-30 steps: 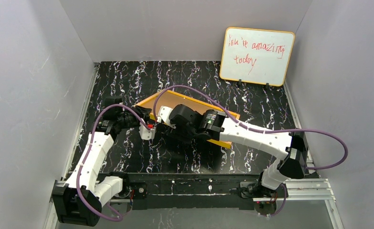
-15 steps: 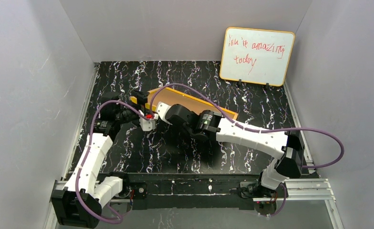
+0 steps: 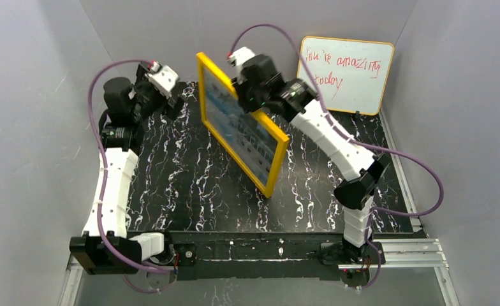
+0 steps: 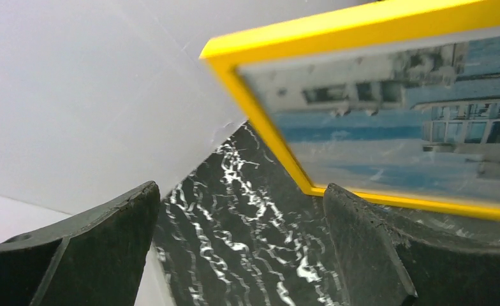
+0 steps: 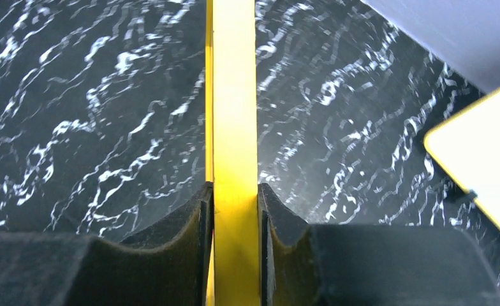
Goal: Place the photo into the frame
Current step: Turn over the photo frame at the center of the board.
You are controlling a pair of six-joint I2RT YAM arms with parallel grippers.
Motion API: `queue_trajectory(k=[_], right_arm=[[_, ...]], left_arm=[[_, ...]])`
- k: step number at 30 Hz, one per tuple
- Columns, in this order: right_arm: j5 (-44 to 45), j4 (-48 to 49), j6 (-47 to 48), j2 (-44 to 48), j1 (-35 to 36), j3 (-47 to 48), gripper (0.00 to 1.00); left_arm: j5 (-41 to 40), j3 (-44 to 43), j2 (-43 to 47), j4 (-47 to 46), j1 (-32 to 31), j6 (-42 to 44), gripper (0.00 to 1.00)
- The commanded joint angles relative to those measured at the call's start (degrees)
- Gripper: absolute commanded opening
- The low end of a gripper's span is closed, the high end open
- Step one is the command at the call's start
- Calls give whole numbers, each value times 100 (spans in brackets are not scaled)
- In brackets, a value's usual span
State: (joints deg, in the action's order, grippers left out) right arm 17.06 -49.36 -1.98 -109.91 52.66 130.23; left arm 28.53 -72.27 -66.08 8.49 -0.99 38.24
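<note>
Two fingers of the right pincer [image 5: 235,191] press flat against either face of the frame [image 5: 235,95], pinching its yellow rim edge-on. Nothing else grips the frame. It stands on edge, hanging below and nearward of this pincer, and the photo [image 3: 241,131] shows behind the pane, so the print looks already seated. The left pincer [image 4: 240,191] gapes wide with nothing between its fingers. The frame's corner lies just beyond its tips, apart from them.

The likely trouble is that one narrow pinch on a big, flat thing lets it swing or slide between the pads if the arm turns quickly. If the back is unfastened, the photo could also drop out. The whiteboard [image 3: 343,75] stands close behind the right pincer and could be knocked.

Only the right wrist view shows the pads meeting the rim, and it shows no picture at all. The left wrist view shows the building print [image 4: 413,121] through the glass. The overhead view alone gives the frame's tilt over the table [image 3: 171,185], though not whether its low corner touches.
</note>
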Motion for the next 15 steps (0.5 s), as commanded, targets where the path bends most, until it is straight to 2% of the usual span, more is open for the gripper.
queue_trajectory(k=[1, 9, 15], right_arm=[[-117, -84, -317, 453, -1278, -176, 13], [-117, -84, -317, 1646, -2230, -3020, 13], [-117, -84, -317, 2299, -2865, -5107, 13]], left_arm=[[26, -821, -595, 945, 276, -1782, 98], [211, -744, -913, 1767, 420, -1584, 98], [294, -964, -1470, 2930, 527, -1331, 98]])
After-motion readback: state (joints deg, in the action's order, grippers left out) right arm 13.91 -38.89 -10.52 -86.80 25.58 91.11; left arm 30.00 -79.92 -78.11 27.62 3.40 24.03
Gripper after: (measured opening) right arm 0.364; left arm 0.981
